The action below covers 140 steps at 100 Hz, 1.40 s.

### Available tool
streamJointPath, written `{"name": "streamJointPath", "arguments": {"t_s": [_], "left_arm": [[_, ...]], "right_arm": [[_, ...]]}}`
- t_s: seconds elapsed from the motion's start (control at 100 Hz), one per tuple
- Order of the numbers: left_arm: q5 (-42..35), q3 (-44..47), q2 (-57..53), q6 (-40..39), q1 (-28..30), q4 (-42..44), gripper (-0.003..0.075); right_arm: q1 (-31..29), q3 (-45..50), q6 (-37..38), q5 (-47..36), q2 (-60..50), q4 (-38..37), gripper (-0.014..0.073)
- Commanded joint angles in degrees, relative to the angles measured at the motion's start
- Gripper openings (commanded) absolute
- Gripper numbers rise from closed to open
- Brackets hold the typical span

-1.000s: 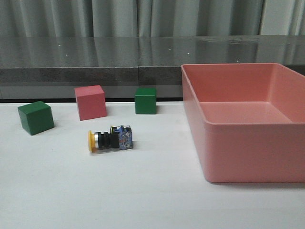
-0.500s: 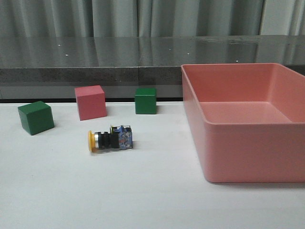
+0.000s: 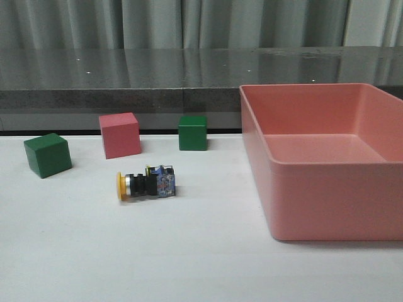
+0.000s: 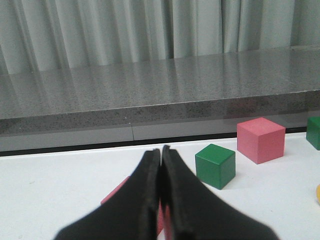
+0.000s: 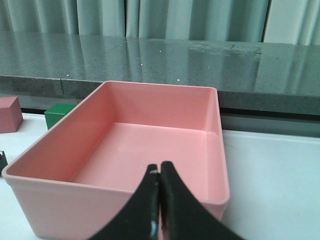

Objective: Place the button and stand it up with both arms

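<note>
The button point(image 3: 146, 185) lies on its side on the white table, yellow cap to the left and bluish base to the right, in front of the cubes. Only the edge of its yellow cap point(image 4: 318, 194) shows in the left wrist view. Neither arm shows in the front view. My left gripper point(image 4: 161, 150) is shut and empty, high over the table, well away from the button. My right gripper point(image 5: 160, 167) is shut and empty, in front of the near wall of the pink bin point(image 5: 75, 200).
A green cube point(image 3: 47, 155), a pink cube point(image 3: 119, 134) and a second green cube point(image 3: 192, 132) stand behind the button. The large pink bin point(image 3: 327, 201) fills the right side. A pink object point(image 4: 117, 192) lies partly hidden behind my left fingers.
</note>
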Motion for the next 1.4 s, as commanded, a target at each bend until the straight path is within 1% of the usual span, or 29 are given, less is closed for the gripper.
{"name": "streamJointPath", "arguments": {"t_s": [0.0, 0.16, 0.21, 0.27, 0.31, 0.33, 0.45, 0.5, 0.59, 0.78, 0.87, 0.96, 1.03, 1.07, 1.12, 1.15, 1.17, 1.18, 1.19, 1.2, 1.22, 1.23, 1.25, 1.27, 1.32, 1.39], "left_arm": [[-4.38, 2.6, 0.6, -0.48, -0.1, -0.52, -0.002], [-4.43, 2.6, 0.6, -0.48, -0.1, -1.73, -0.002], [-6.24, 2.5, 0.6, -0.49, -0.1, -2.6, -0.002], [-9.37, 1.97, 0.6, -2.19, -0.18, -10.02, -0.002], [-9.18, 0.84, 0.6, -2.79, -0.24, -14.89, -0.002], [-8.72, 0.05, 0.73, -2.79, -0.24, -15.72, -0.002], [-0.57, -6.75, 3.73, -2.79, -0.47, -15.46, -0.002], [3.66, -11.22, 6.93, -2.68, -0.53, -15.02, -0.002], [8.32, -17.91, 13.65, -1.97, -0.82, -14.9, -0.002], [20.21, -32.91, 32.9, 6.08, -2.8, -15.12, -0.0019], [22.77, -38.12, 41.74, 11.09, -4.53, -15.35, -0.0018], [23.42, -42.73, 49.31, 15.82, -7.04, -17.18, -0.0005], [23.49, -45.89, 54.26, 20.09, -9.87, -17.88, 0.0066], [23.49, -47.65, 56.4, 22.17, -11.72, -17.86, 0.0138], [23.49, -49.41, 59.07, 24.12, -13.83, -17.86, 0.0253], [23.16, -50.29, 60.74, 25.32, -15.23, -17.86, 0.0352], [22.83, -50.83, 61.67, 26.07, -15.77, -17.86, 0.0393], [22.35, -51.0, 61.97, 26.21, -16.29, -17.86, 0.0433], [22.11, -51.29, 62.26, 26.47, -16.54, -17.86, 0.0452], [21.55, -51.4, 62.82, 26.6, -17.02, -17.86, 0.0491], [20.36, -51.64, 63.63, 26.71, -17.68, -17.76, 0.0542], [20.36, -51.79, 63.63, 26.71, -17.68, -17.76, 0.0542], [18.07, -51.81, 64.67, 26.71, -18.43, -17.76, 0.0598], [15.89, -51.9, 65.39, 26.71, -18.94, -17.76, 0.0629], [12.67, -51.9, 67.01, 26.71, -19.66, -17.76, 0.067], [12.21, -51.9, 68.89, 26.54, -20.03, -19.04, 0.0672]], "right_arm": [[0.09, -1.55, 0.0, -4.86, -1.14, -0.65, -0.0076], [0.09, -1.55, 0.0, -4.86, -1.14, -0.65, -0.0076], [0.09, -1.55, 0.0, -4.86, -1.14, -0.65, -0.0076], [0.09, -1.55, 0.0, -4.86, -1.14, -0.65, -0.0076], [0.09, -1.55, 0.0, -4.86, -1.14, -0.65, -0.0076], [0.09, -1.55, 0.0, -4.86, -1.14, -0.65, -0.0076], [0.09, -1.55, 0.0, -4.86, -1.14, -0.65, -0.0076], [0.09, -1.55, 0.0, -4.86, -1.14, -0.65, -0.0076], [0.09, -1.55, 0.0, -4.86, -1.14, -0.65, -0.0076], [0.09, -1.55, 0.0, -4.86, -1.14, -0.65, -0.0076], [0.09, -1.55, 0.0, -4.86, -1.14, -0.65, -0.0076], [0.09, -1.55, 0.0, -4.86, -1.14, -0.65, -0.0076], [0.09, -1.55, 0.0, -4.86, -1.14, -0.65, -0.0076], [0.09, -1.55, 0.0, -4.86, -1.14, -0.65, -0.0076], [0.09, -1.55, 0.0, -4.86, -1.14, -0.65, -0.0076], [0.09, -1.55, 0.0, -4.86, -1.14, -0.65, -0.0076], [0.09, -1.55, 0.0, -4.86, -1.14, -0.65, -0.0076], [0.09, -1.55, 0.0, -4.86, -1.14, -0.65, -0.0076], [0.09, -1.55, 0.0, -4.86, -1.14, -0.65, -0.0076], [0.09, -1.55, 0.0, -4.86, -1.14, -0.65, -0.0076], [0.09, -1.55, 0.0, -4.86, -1.14, -0.65, -0.0076], [0.09, -1.55, 0.0, -4.86, -1.14, -0.65, -0.0076], [0.09, -1.55, 0.0, -4.86, -1.14, -0.65, -0.0076], [0.09, -1.55, 0.0, -4.86, -1.14, -0.65, -0.0076], [0.09, -1.55, 0.0, -4.86, -1.14, -0.65, -0.0076], [0.09, -1.55, 0.0, -4.86, -1.14, -0.65, -0.0076]]}}
